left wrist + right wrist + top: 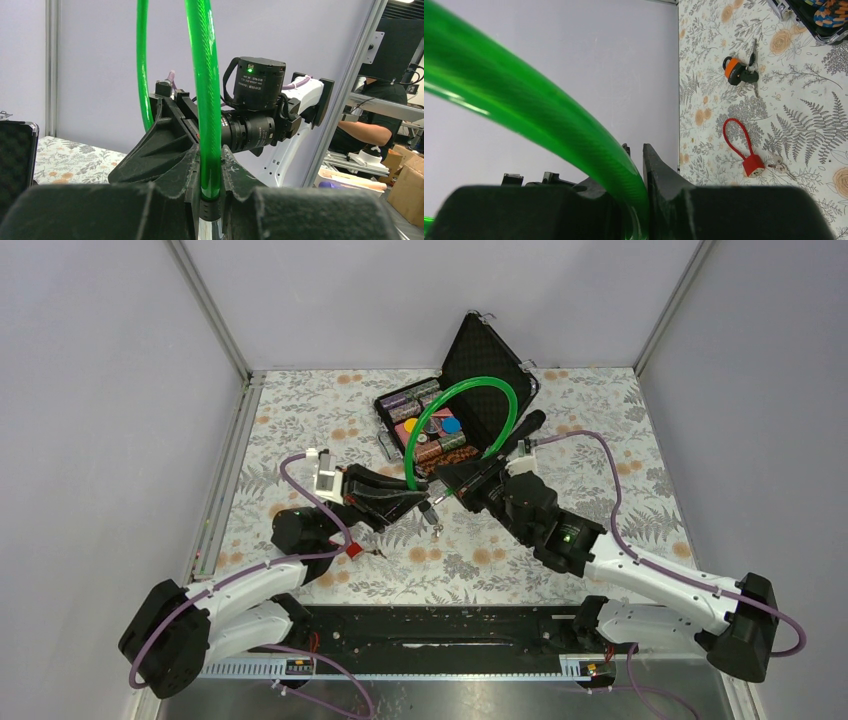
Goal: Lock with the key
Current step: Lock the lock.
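Right wrist view: key (777, 162) lies flat just beside red padlock (754, 165), nearer left gripper (414, 502) than right gripper (456, 478); both clamp green cable loop (205, 100).

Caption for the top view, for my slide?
The left gripper and right gripper grip the green cable, open case behind.

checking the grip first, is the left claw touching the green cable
Touching. The left wrist view shows the left claw shut around the green cable, with a finger pressed against each side of it.
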`<state>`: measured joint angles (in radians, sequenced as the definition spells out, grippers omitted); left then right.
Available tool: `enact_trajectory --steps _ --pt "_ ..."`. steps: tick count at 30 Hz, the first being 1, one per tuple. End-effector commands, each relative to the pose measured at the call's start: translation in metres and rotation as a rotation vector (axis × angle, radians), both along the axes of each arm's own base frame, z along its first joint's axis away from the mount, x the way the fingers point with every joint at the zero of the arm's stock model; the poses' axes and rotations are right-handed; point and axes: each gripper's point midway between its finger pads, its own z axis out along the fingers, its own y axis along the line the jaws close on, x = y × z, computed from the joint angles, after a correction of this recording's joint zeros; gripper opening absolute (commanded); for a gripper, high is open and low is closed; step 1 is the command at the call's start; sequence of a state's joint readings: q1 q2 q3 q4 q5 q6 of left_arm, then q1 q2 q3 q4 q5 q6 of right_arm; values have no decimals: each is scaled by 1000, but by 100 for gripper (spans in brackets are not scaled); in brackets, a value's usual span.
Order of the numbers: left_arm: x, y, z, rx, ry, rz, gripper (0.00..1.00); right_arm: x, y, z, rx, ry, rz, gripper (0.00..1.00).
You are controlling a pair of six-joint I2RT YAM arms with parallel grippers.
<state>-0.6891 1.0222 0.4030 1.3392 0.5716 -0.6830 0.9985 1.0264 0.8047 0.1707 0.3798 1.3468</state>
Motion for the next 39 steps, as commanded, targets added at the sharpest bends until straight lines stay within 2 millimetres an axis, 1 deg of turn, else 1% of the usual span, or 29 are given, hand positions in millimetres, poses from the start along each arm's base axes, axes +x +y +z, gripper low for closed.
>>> enact_trajectory --steps 1,6,10,16,19,26,33,39 --pt "0 2 14 -35 -40 23 0 -9 12 53 148 -61 64 0" --pt "8 2 8 -17 -20 64 0 -10 6 56 163 -69 50 0" --pt "9 3 5 -9 -11 71 0 -7 -1 54 166 -72 19 0" --pt "7 5 8 -12 -13 72 0 -6 -9 51 166 -72 -13 0" --pt "6 5 9 -15 -16 71 0 -6 -7 54 158 -81 -4 0" --pt "1 4 14 -23 -30 40 0 -5 4 49 124 -71 23 0" --pt "-3 6 21 -36 -46 31 0 -1 -2 44 100 -62 -15 0" --pt "-7 6 23 -45 -57 10 0 -1 2 46 95 -66 1 0"
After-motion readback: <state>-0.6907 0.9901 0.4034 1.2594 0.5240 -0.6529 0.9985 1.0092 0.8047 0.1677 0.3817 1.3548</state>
